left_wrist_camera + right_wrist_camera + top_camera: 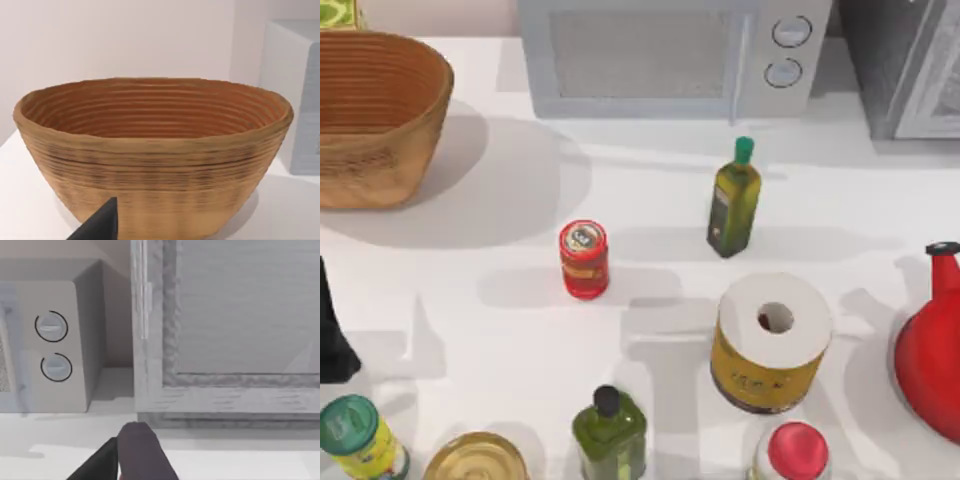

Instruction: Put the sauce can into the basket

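Standing upright near the middle of the desk (500,340), the sauce can (584,259) sits alone, well apart from the basket (375,120), which occupies the far left corner. Nothing lies inside the basket in the left wrist view, where its ribbed wall faces the camera. A dark part of the left arm shows at the desk's left edge; of the left gripper (97,225) just one dark fingertip is visible in front of the basket, and I cannot tell whether its fingers are spread or pressed together. The right gripper (135,452) points toward the microwave (670,55) at the desk's far edge and a grey cabinet (240,325) beside it; its spread cannot be told either. To the right of the can stands a green-capped oil bottle (734,200), and nearer the front edge a paper roll (770,340).
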Controlling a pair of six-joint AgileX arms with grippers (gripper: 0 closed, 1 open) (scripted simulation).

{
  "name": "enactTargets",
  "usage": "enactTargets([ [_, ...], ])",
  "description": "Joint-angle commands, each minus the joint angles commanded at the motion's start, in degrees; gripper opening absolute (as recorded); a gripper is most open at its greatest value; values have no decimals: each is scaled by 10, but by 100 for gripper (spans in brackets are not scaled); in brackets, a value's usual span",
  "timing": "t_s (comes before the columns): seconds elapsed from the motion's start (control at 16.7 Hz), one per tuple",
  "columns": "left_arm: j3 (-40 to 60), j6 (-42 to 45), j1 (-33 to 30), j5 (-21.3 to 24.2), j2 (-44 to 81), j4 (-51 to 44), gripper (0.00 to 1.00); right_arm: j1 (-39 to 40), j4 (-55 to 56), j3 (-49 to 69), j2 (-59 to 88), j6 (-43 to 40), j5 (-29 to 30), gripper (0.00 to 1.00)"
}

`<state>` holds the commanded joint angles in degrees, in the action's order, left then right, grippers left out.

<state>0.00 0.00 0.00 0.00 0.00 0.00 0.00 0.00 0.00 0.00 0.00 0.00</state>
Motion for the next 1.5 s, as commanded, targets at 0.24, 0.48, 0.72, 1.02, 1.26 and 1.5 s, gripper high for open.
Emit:
enactTargets([
  [0.24, 13, 16, 1, 10, 18, -3, 100, 0, 0, 0, 0, 0, 0, 100],
  [0.48, 83, 105, 1, 69, 126, -20, 100, 0, 0, 0, 0, 0, 0, 100],
  [0.72, 190, 242, -7, 168, 328, -49, 100, 0, 0, 0, 0, 0, 0, 100],
  [1.02, 338, 424, -28, 323, 664, -92, 100, 0, 0, 0, 0, 0, 0, 100],
  [1.26, 445, 545, -44, 444, 896, -123, 100, 0, 0, 0, 0, 0, 0, 100],
  [1.5, 530, 631, -51, 538, 1049, -143, 100, 0, 0, 0, 0, 0, 0, 100],
])
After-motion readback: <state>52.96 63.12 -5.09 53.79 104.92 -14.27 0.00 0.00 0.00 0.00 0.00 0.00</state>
